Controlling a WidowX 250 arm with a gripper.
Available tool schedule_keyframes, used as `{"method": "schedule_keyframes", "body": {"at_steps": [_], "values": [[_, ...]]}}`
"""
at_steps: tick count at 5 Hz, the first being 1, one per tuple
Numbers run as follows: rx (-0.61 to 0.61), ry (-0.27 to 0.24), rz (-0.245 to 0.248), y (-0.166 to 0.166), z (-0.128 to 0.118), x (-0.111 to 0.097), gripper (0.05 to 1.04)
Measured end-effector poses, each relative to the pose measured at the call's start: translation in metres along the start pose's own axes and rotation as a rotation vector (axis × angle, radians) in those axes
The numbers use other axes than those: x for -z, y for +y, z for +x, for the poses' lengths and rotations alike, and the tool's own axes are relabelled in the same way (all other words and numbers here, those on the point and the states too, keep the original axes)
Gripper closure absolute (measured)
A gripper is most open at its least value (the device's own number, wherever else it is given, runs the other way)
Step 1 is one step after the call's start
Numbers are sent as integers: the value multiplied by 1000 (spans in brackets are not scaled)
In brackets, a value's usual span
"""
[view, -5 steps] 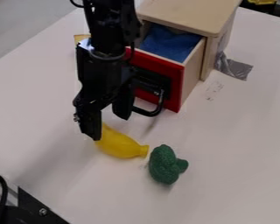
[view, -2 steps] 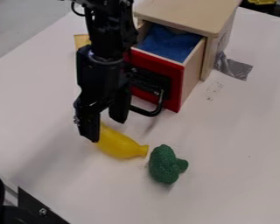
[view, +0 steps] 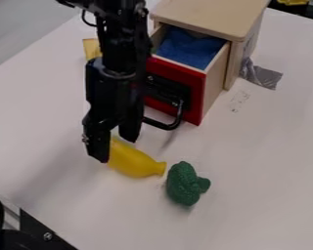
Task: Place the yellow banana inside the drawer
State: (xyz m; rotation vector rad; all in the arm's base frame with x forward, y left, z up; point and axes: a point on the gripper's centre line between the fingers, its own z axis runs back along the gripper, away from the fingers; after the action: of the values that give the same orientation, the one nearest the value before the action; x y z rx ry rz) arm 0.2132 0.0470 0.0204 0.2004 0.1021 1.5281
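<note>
Table [view: 257, 166]: box [view: 214, 14], drawer [view: 195, 95] open, blue cloth [view: 189, 49] inside. Gripper [view: 114, 149] slightly lower than before, jaws spread at far end of banana [view: 136, 163]. Banana unmoved on table, outside drawer, near green broccoli [view: 183, 184].

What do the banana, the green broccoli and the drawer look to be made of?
Banana: probably smooth plastic or rubber, judging by its even yellow and soft sheen.
Broccoli: perhaps moulded foam or rubber, matte, with a bumpy surface.
Drawer: likely pale, unpainted wood at the side, as its tan tone suggests; the front is red, probably painted, with a dark handle.
</note>
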Motion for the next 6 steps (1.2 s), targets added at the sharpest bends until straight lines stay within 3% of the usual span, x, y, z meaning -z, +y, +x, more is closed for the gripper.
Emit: {"method": "schedule_keyframes", "body": {"at_steps": [3,4,5,6], "values": [[-26,-6,-7,4,-4,11,155],[-40,8,-5,4,-5,11,115],[-39,6,-8,4,-5,11,302],[-37,4,-4,5,-5,11,566]]}}
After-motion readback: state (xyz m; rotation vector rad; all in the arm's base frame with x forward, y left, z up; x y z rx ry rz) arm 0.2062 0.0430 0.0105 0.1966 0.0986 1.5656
